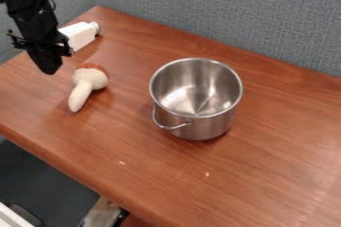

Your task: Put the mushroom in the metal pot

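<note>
The mushroom (84, 90) lies on its side on the wooden table, its cream stem pointing toward the front-left and its orange-red cap toward the back-right. My black gripper (50, 66) points down just left of the cap. Its fingers are together with nothing between them, and it stays apart from the mushroom. The metal pot (196, 98) stands upright to the right of the mushroom. It is shiny and empty, and a small loop handle shows on its front-left side.
A white rectangular block (80, 34) lies near the table's back-left corner, behind the gripper. The table's front edge (80, 166) runs diagonally below the mushroom. A grey wall stands behind the table.
</note>
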Controlling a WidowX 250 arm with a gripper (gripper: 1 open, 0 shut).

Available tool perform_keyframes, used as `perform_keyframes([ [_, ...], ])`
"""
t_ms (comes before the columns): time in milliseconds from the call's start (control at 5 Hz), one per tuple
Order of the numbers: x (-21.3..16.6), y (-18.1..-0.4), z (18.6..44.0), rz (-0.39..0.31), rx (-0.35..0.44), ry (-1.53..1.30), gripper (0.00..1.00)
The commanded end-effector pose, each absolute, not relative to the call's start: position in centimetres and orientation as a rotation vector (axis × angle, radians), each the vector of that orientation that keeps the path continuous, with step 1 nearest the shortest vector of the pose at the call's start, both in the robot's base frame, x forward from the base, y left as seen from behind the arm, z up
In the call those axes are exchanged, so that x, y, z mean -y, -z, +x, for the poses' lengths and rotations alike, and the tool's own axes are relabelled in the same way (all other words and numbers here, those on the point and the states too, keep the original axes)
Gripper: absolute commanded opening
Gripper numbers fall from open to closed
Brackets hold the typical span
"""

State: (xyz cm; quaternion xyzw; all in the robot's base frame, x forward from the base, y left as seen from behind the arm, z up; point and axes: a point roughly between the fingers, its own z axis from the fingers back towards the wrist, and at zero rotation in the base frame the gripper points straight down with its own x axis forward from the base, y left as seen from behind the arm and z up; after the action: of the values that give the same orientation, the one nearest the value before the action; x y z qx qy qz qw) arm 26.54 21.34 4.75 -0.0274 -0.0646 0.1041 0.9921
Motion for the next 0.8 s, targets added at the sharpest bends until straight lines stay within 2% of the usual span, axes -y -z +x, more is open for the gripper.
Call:
perform_keyframes([
  [0,-21.8,-8.5,26.4,0.013,0.214,-0.127,1.00],
  [200,-20.5,-9.6,26.0,0.024,0.233,-0.022,1.00],
  [600,-15.1,-5.5,27.0,-0.021,0.299,-0.035,1.00],
])
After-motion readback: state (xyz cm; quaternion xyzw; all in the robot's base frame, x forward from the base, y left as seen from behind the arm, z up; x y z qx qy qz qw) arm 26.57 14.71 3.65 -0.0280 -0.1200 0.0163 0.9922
